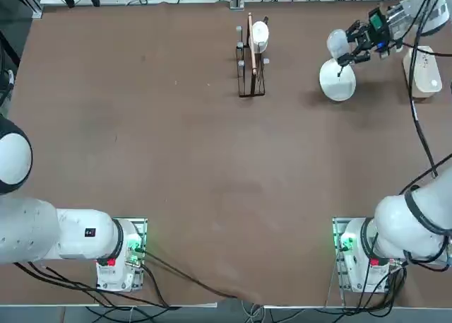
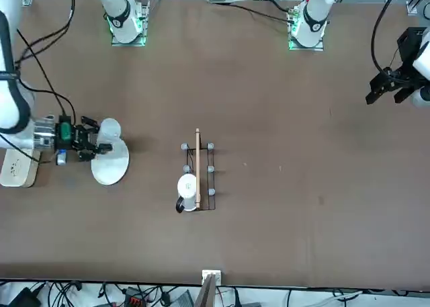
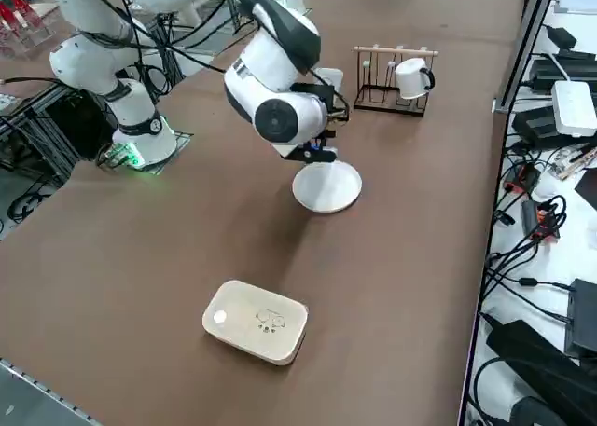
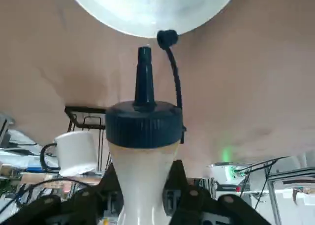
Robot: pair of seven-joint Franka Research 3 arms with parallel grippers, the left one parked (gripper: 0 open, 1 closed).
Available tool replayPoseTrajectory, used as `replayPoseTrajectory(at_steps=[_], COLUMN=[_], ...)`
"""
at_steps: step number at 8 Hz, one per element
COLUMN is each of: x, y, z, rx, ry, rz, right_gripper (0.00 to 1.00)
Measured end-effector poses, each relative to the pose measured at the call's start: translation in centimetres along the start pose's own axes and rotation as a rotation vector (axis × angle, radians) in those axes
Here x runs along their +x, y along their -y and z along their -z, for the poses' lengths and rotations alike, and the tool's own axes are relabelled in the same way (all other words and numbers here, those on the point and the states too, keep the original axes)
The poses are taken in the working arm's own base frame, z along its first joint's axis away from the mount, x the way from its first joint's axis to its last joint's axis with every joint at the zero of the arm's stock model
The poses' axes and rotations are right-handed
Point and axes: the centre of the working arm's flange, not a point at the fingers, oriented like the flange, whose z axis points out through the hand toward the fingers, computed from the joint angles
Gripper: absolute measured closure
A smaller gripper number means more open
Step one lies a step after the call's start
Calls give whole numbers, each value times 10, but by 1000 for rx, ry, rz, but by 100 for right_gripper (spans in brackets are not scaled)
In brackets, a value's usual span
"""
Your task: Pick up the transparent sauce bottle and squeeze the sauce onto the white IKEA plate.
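My right gripper is at the table's far right, shut on the transparent sauce bottle. In the right wrist view the fingers clamp the bottle's pale body just under its dark blue cap. The bottle's nozzle points at the white IKEA plate, and a small tethered lid hangs beside it. The plate lies flat on the table right beneath the bottle. The front view shows the gripper at the plate's edge. No sauce is visible on the plate.
A black wire rack holding a white mug stands at the far middle of the table, left of the plate. A rounded-square cream container lies at the far right edge, just beyond my arm.
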Motion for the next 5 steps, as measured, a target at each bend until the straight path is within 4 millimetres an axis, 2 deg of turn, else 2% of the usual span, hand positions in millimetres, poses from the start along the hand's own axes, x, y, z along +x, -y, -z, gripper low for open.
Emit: replayPoseTrajectory(at_steps=[3,5], x=[-34,-50], y=[-6,-13], z=[20,34], rx=[-114,-201], ry=[-223,-439], rz=[-28,-81], right_gripper=[59,59])
